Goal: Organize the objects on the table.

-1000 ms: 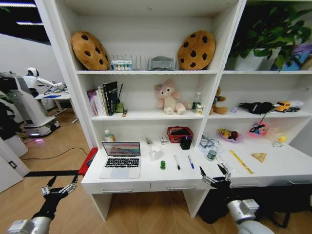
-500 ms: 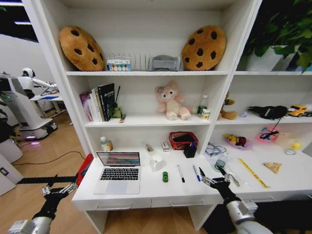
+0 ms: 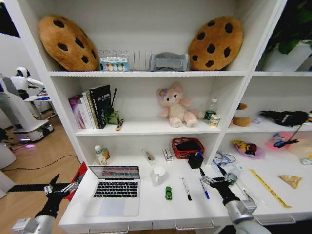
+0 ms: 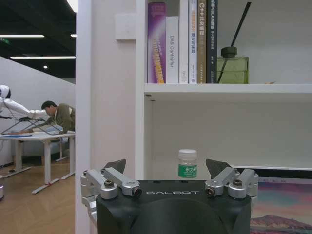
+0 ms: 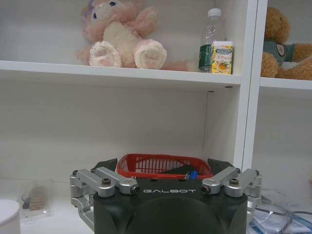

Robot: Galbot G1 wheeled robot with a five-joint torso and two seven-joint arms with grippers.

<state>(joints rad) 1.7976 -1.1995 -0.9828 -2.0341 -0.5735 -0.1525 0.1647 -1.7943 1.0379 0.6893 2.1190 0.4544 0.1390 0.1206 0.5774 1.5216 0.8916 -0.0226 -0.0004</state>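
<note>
Head view, left to right. The left gripper (image 3: 62, 186), fingers spread apart and empty, hovers beside the left edge of the wide white desk (image 3: 146, 207). On the desktop lie a thin silver laptop (image 3: 113, 189), lid open; a tiny green item (image 3: 168, 193); a black marker (image 3: 186, 188); and a blue pen (image 3: 204, 188). The right gripper (image 3: 216, 181), fingers apart and empty, hangs just right of the blue pen.

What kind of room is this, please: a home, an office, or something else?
Probably a mock study corner inside a robot lab or office. A white desk holds a laptop under shelves with books, while another robot stands at a table behind.
</note>
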